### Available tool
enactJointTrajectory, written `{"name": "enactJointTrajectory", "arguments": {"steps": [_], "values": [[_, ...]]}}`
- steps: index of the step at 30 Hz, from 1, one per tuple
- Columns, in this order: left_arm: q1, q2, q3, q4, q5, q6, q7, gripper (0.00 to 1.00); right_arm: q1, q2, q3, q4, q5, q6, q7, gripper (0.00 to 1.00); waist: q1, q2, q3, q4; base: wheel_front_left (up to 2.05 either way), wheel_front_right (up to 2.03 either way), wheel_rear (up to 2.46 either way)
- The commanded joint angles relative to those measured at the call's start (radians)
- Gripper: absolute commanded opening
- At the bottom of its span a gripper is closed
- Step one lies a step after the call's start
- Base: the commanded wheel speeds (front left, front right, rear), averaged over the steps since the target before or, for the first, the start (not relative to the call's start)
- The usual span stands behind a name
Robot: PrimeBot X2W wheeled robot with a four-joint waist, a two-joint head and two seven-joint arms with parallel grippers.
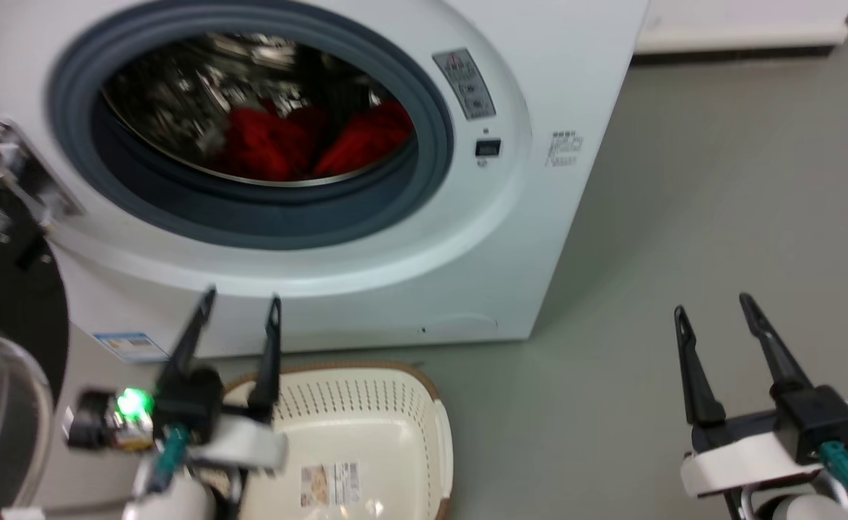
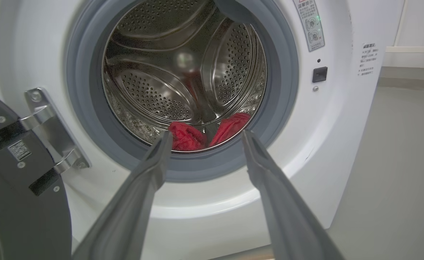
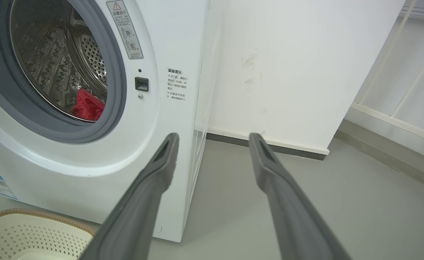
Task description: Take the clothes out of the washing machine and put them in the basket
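The left gripper [image 1: 243, 297] is spread wide and holds nothing. The clothes [image 2: 187, 139] lie ahead of its fingertips, well apart from them: two red heaps at the bottom of the drum [image 2: 154, 90] inside the washing machine [image 1: 511, 238]. The left wrist view shows them beyond the gap between the two tips. The basket [image 1: 366, 408] sits below and just behind this gripper, close against the machine's front. The right gripper [image 1: 712, 305] is equally wide open and empty, over the floor [image 1: 720, 180], with the clothes far off to its left.

The grey door seal [image 2: 277, 72] cuts off the lower part of both heaps, and any stripes or trim cannot be made out. The left wrist covers the basket's near left side. The open door [image 2: 17, 202], left of the left gripper, runs out of frame
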Motion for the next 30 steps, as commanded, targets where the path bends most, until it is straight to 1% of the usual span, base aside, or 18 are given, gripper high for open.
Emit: {"name": "enactJointTrajectory", "arguments": {"steps": [1,4,6,8,10,13,17,18,20,22,25,28,30], "values": [[-0.101,0.037,0.014,0.026,0.002,-0.026,-0.003,1.0,-0.037,0.0,0.0,-0.014,0.013,-0.001,-0.002,1.0,-0.0001,0.0,0.157,-0.062,0.0,0.0,0.0],[-0.255,0.106,0.029,0.112,0.012,-0.075,-0.003,1.0,-0.061,0.0,0.002,-0.026,0.033,-0.001,-0.002,1.0,-0.0001,0.0,0.254,-0.092,0.0,0.0,0.0],[-0.381,0.151,0.036,0.195,0.019,-0.106,-0.002,1.0,-0.081,0.0,0.006,-0.034,0.041,-0.001,-0.002,1.0,-0.0001,0.0,0.315,-0.108,0.0,0.0,0.0],[-0.511,0.19,0.033,0.288,0.023,-0.132,0.023,1.0,-0.102,0.0,0.01,-0.038,0.047,-0.001,-0.002,1.0,-0.0001,0.0,0.367,-0.122,0.0,0.0,0.0],[-0.624,0.219,0.021,0.372,0.014,-0.156,0.086,1.0,-0.113,0.0,0.009,-0.036,0.063,-0.001,-0.002,1.0,-0.0001,0.0,0.409,-0.138,0.0,0.0,0.0],[-0.8,0.281,0.007,0.471,0.0,-0.176,0.188,1.0,-0.137,0.001,0.021,-0.024,0.086,-0.001,-0.002,1.0,-0.0001,0.0,0.455,-0.169,0.0,0.0,0.0],[-0.984,0.345,-0.06,0.575,-0.017,-0.186,0.341,1.0,-0.155,0.001,0.047,-0.023,0.112,-0.001,-0.002,1.0,-0.0001,0.0,0.508,-0.201,0.0,0.0,0.0],[-0.984,0.345,-0.06,0.575,-0.017,-0.186,0.341,1.0,-0.155,0.001,0.047,-0.023,0.112,-0.001,-0.002,1.0,-0.0001,0.0,0.508,-0.201,0.0,0.0,0.0],[-1.074,0.387,-0.12,0.599,-0.037,-0.186,0.402,1.0,-0.165,0.001,0.066,-0.027,0.129,-0.001,-0.002,1.0,-0.0001,0.0,0.538,-0.22,0.0,0.0,0.0],[-1.143,0.429,-0.189,0.626,-0.067,-0.185,0.474,1.0,-0.163,0.001,0.081,-0.021,0.154,-0.001,-0.002,1.0,-0.0001,0.0,0.561,-0.238,0.0,0.0,0.0],[-1.238,0.475,-0.264,0.659,-0.131,-0.186,0.589,1.0,-0.161,0.001,0.097,-0.004,0.191,-0.001,-0.002,1.0,-0.0001,0.0,0.588,-0.259,0.0,0.0,0.0],[-1.333,0.538,-0.32,0.679,-0.179,-0.186,0.708,1.0,-0.173,0.001,0.125,-0.003,0.203,-0.001,-0.002,1.0,-0.0001,0.0,0.62,-0.287,0.0,0.0,0.0],[-1.383,0.565,-0.34,0.693,-0.211,-0.186,0.776,1.0,-0.175,0.0,0.134,-0.003,0.211,-0.001,-0.002,1.0,-0.0001,0.0,0.636,-0.304,0.0,0.0,0.0]]}}
